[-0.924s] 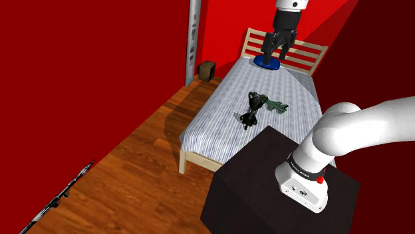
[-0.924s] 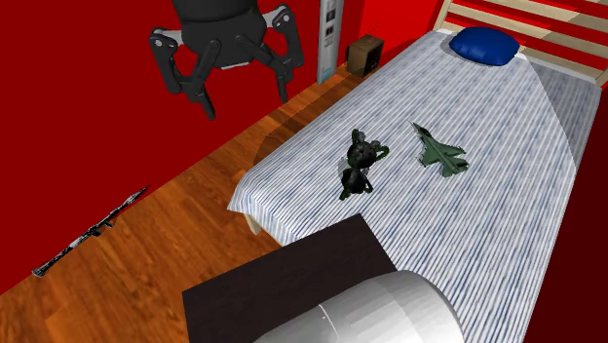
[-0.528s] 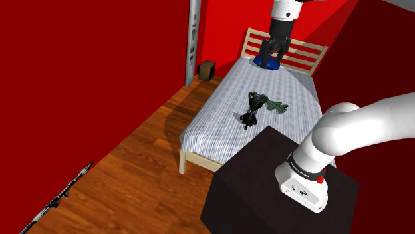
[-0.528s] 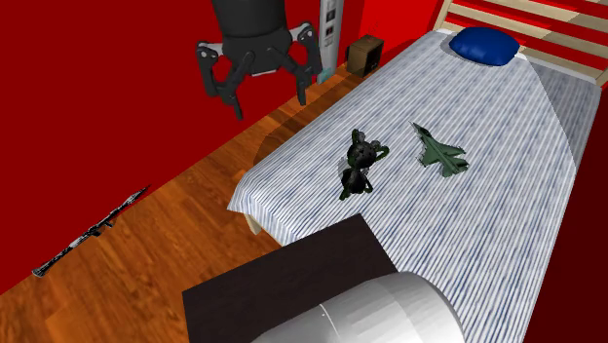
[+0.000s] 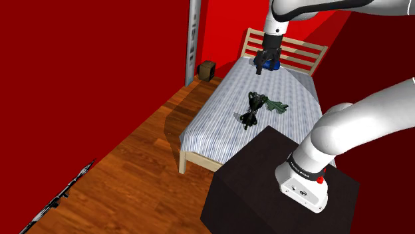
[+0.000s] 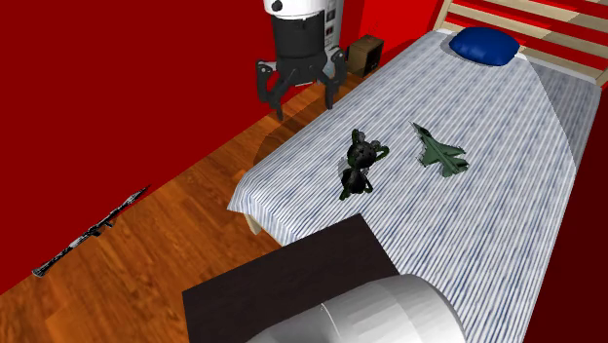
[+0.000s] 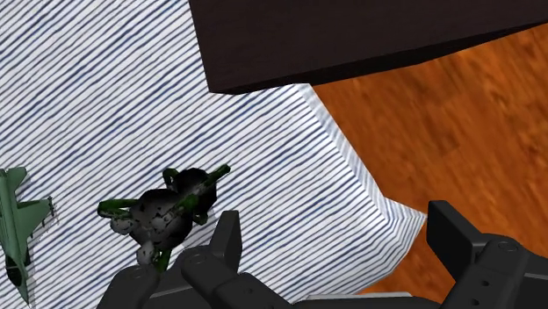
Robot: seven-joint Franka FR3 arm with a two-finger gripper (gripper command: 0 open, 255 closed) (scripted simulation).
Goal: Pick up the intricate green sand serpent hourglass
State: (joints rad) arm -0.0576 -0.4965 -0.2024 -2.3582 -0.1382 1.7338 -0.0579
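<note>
Since gripper [image 6: 304,97] has swung closer to bed [image 6: 507,205] vs 0.9 s ago, approach underway: jaws wide open, empty; hourglass [image 6: 359,163] lies mid-bed nr toy jet [image 6: 438,151], untouched, grasp not yet begun.

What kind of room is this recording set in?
Most likely a bedroom: a bed with a striped cover and a slatted wooden headboard, a blue pillow at its head, and a wooden floor.
</note>
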